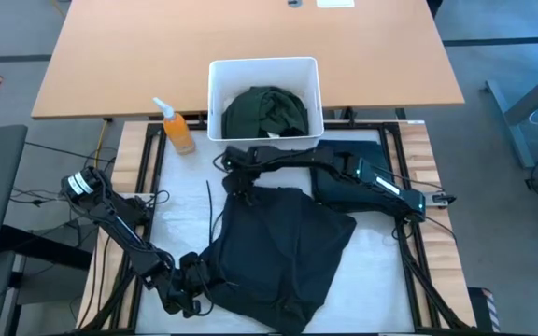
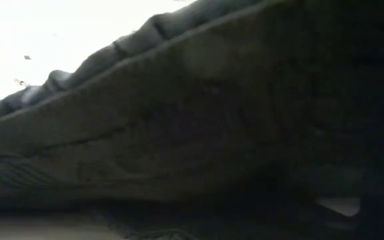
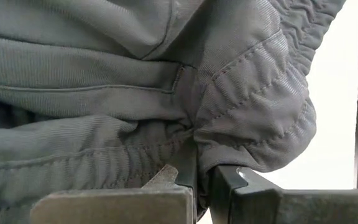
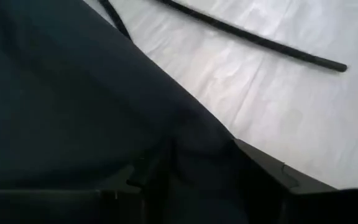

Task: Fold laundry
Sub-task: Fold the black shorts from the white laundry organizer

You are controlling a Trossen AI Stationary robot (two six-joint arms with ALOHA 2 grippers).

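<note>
Table: your black garment [image 1: 283,252] lies spread and rumpled across the white work surface [image 1: 180,219], near the middle, its lower hem reaching the front edge.

Left gripper: your left gripper [image 1: 197,278] sits at the garment's lower-left corner, near the table's front. Its jaws are pinched fully together on a gathered, stitched hem, and the left wrist view shows that fabric [image 3: 166,106] bunched just above the two fingers [image 3: 241,186].

Right gripper: your right gripper [image 1: 235,174] reaches in from the right to the garment's upper-left edge, just in front of the bin. Its jaws stand partly apart with dark cloth [image 4: 73,118] over and between them; they look not yet closed on it, though the view is too dark to be sure.

Bin: the white plastic bin [image 1: 215,89] stands behind the work surface, holding a crumpled dark green garment [image 1: 266,112].

Second pile: another dark garment [image 1: 344,191] lies under your right arm, to the right of the spread one.

Bystanders: an orange spray bottle [image 1: 176,129] stands left of the bin; a thin black cord [image 4: 253,38] lies on the white surface beside the cloth.

Low view: dark fabric [image 2: 212,113] fills nearly the whole frame.
</note>
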